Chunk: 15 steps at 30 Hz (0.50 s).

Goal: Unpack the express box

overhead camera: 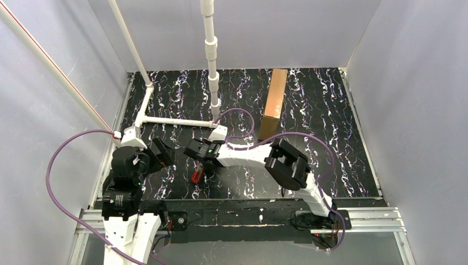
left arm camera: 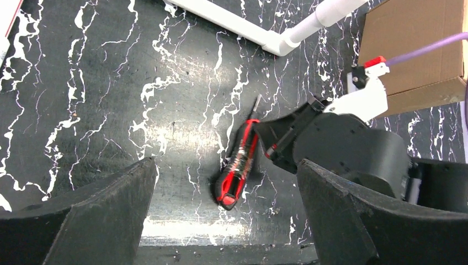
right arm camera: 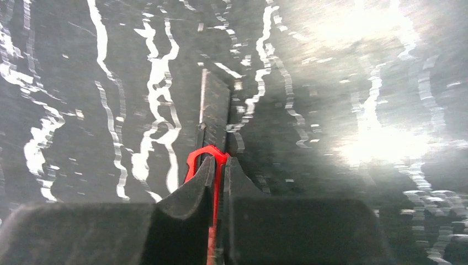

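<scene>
The express box (overhead camera: 274, 102), a long brown cardboard mailer, lies closed at the back of the table, right of centre; its corner shows in the left wrist view (left arm camera: 411, 49). A red and black utility knife (overhead camera: 197, 175) lies on the dark marbled table near the front, handle end toward the arms (left arm camera: 237, 171). My right gripper (overhead camera: 203, 160) is down at the knife and shut on its red body (right arm camera: 205, 157), with the blade end (right arm camera: 214, 107) sticking out ahead of the fingers. My left gripper (overhead camera: 163, 152) hangs open just left of the knife, holding nothing (left arm camera: 225, 165).
A white pipe frame (overhead camera: 171, 120) lies across the back left of the table, with an upright pipe (overhead camera: 211, 55) at its right end. Purple cables loop around both arms. Grey walls close three sides. A metal rail (overhead camera: 248, 212) runs along the near edge.
</scene>
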Each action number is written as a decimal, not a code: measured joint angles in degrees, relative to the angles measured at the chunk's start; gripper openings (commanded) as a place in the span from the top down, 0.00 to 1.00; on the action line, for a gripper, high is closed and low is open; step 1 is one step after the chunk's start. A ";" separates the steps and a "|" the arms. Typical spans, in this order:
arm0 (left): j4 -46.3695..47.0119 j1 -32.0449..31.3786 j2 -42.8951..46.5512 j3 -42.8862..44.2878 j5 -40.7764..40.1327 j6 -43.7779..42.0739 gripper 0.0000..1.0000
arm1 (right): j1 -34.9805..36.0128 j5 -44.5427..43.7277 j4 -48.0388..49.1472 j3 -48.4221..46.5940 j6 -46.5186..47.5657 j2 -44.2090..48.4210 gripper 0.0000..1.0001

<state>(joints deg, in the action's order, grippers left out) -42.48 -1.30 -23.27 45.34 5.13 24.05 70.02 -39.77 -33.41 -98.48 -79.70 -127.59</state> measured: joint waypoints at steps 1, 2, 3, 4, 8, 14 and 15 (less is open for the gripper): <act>0.02 0.00 -0.31 0.00 0.07 0.00 0.02 | -0.09 -0.28 0.92 1.88 2.05 1.14 0.97; 0.07 0.00 -0.70 0.00 0.24 0.00 0.02 | -0.22 -0.76 1.97 4.35 4.59 2.67 0.99; 0.11 0.00 -1.16 0.00 0.48 -0.02 0.02 | -0.26 -1.09 3.34 7.41 7.91 4.63 0.99; 0.20 0.00 -1.57 0.00 0.79 -0.02 0.02 | -0.28 -1.44 4.31 9.53 10.32 6.01 0.99; 1.07 0.00 -3.54 -0.11 3.15 -0.17 0.02 | -0.81 -1.16 11.28 20.41 21.64 12.92 0.99; 3.30 0.00 -9.88 -0.85 9.35 -0.92 0.02 | -3.34 4.26 19.87 31.95 36.79 21.42 0.71; 3.74 0.00 -11.78 -0.85 10.93 -1.03 0.02 | -3.96 5.35 20.02 32.46 39.54 22.16 0.67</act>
<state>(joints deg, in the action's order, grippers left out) -38.74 -1.30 -35.05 44.49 16.05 23.03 66.06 -34.41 -13.39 -66.02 -40.16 -105.43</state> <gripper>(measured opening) 0.982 0.236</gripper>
